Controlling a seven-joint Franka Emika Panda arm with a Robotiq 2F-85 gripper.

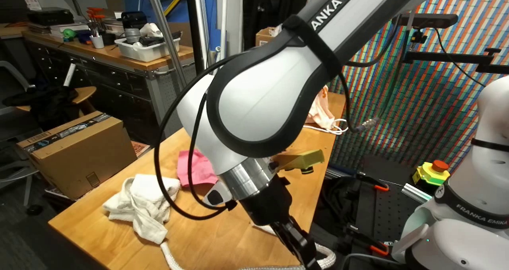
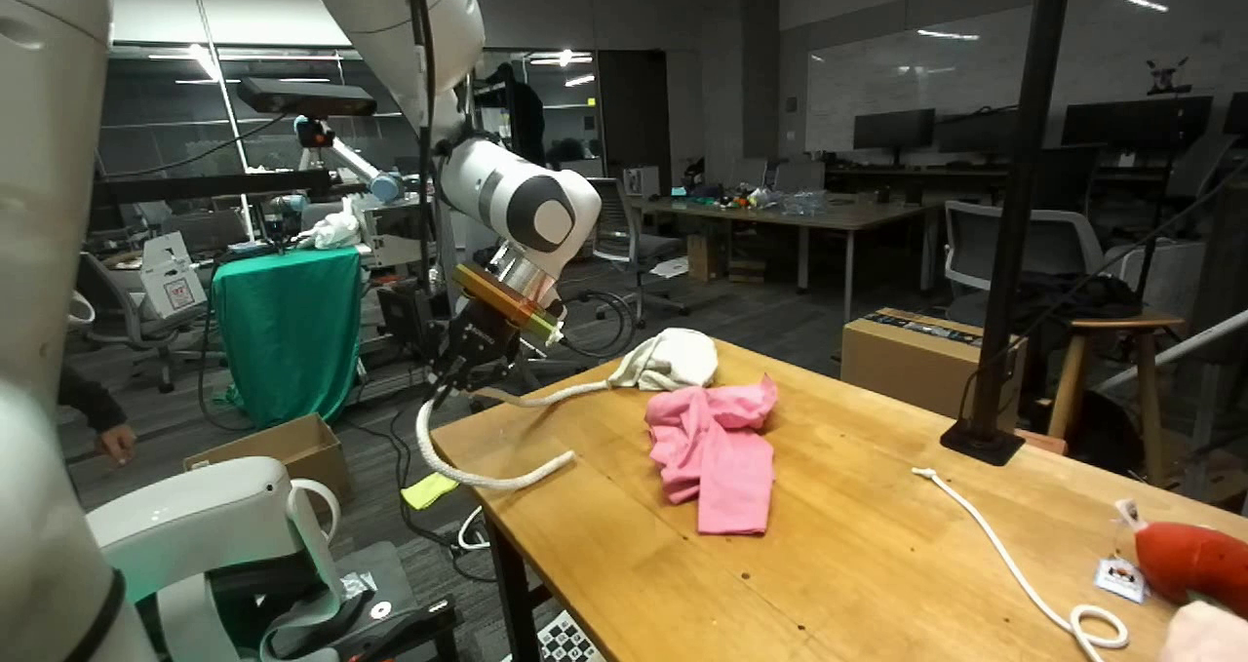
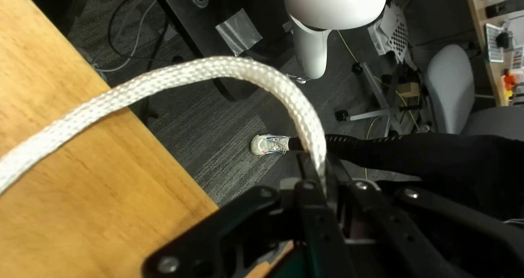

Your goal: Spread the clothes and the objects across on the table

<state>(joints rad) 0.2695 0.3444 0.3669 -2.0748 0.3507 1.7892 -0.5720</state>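
Note:
My gripper (image 3: 317, 171) is shut on the white rope (image 3: 229, 67), just beyond the table edge. From the fingers the rope arches back onto the table (image 2: 858, 525), its free end lying near the corner in an exterior view. Another stretch of it runs to the cream-white cloth (image 2: 671, 360), which is bunched up. Beside that lies the crumpled pink cloth (image 2: 717, 457); the arm partly covers it in an exterior view. Far along the table are a thin white cord (image 2: 1004, 550) with a loop, a red item (image 2: 1194, 557) and a pale beige piece (image 2: 1204, 633), cut by the frame.
A dark pole (image 2: 1019, 204) rises from the table's long edge. On the floor past that side sits a cardboard box (image 1: 79, 154). Near the gripper, off the table, are a white headset (image 3: 337, 7) and a person's shoe (image 3: 272, 145).

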